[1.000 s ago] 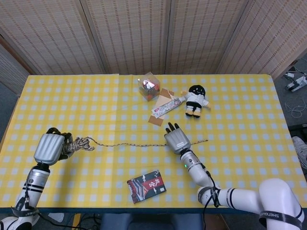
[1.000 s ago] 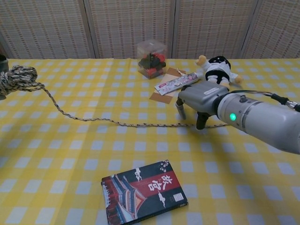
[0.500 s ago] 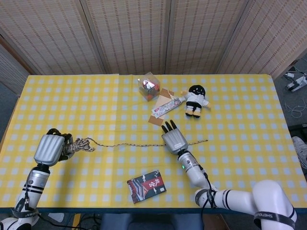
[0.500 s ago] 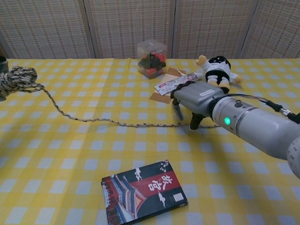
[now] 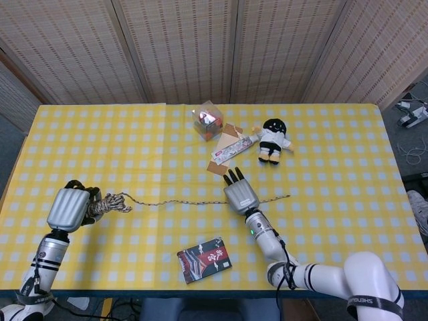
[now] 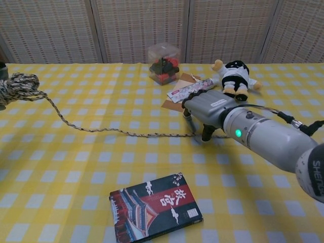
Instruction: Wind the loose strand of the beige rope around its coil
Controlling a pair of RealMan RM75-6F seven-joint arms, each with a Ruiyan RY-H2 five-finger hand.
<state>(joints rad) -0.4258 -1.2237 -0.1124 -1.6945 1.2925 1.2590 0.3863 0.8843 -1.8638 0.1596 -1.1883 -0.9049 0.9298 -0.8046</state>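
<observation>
Shifted leftward along the strand since the earlier frames, right hand (image 5: 240,196) now sits over the mid-length of the rope, palm down, dark fingers (image 6: 205,133) reaching to the yellow-and-white checked tablecloth (image 5: 334,167) on either side of the thin beige braided loose strand (image 5: 174,202); whether the strand is actually pinched cannot be told. Left hand (image 5: 69,207), unmoved, clasps the beige-and-brown rope coil (image 5: 112,201) at the left edge of the table, coil lifted slightly in the chest view. Strand runs from coil rightward across the cloth, under the right hand, free end lying beyond it. Near front edge: dark red-and-black printed book (image 5: 204,259), flat. Behind the right hand: brown card with a pink-patterned packet (image 5: 231,148), clear plastic box of red items (image 5: 207,121), small black-and-white plush doll (image 5: 272,140), lying on its back
</observation>
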